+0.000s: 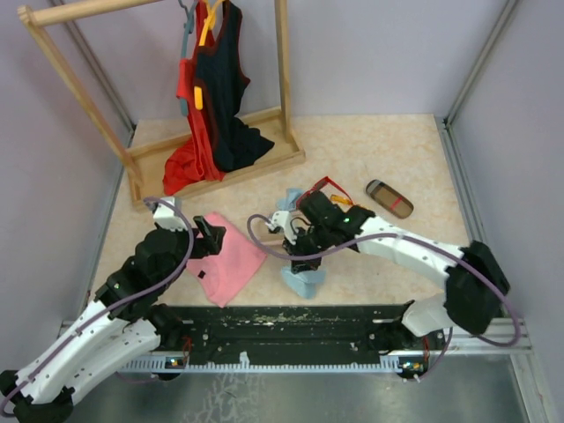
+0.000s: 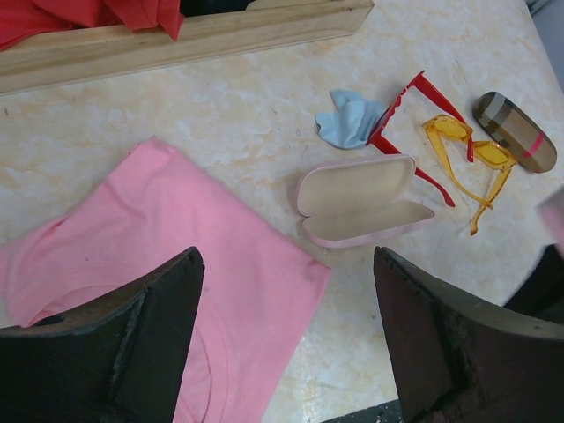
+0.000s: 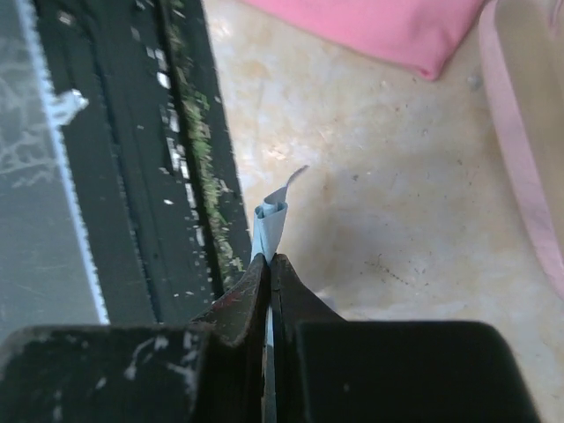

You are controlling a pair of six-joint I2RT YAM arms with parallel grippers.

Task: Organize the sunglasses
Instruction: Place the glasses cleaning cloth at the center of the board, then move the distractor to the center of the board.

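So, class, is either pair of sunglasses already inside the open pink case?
No: the pink case is empty; the red pair and yellow pair lie beside it.

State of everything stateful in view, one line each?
Left gripper: open, empty.
Right gripper: shut on blue cloth.
Pink case: open, empty.
Striped case: closed.
Red sunglasses: unfolded, on the table.
Orange sunglasses: unfolded, on the table.
Second blue cloth: crumpled, loose.
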